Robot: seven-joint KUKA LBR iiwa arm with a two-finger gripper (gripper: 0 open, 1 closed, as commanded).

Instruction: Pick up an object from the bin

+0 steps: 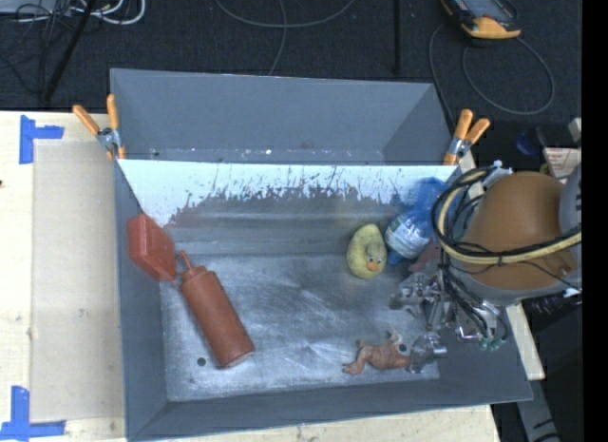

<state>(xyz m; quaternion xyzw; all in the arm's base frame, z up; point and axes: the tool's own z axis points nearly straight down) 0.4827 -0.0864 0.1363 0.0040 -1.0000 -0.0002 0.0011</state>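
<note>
My gripper hangs low over the bin's near right corner, under the arm's orange cover and cables. Just below and left of it, a small brown toy figure lies flat on the bin floor, its right end close to the gripper's lower parts. I cannot tell whether they touch. A yellow rubber duck sits up and to the left of the gripper, near the back slope. A crumpled clear plastic bottle with a blue label lies beside the duck, partly hidden by the cables.
A long red-brown squeeze bottle with a separate red block by its tip lies slantwise at the bin's left side. Bare floor stretches between it and the duck. The bin's sloping right wall stands close behind the gripper.
</note>
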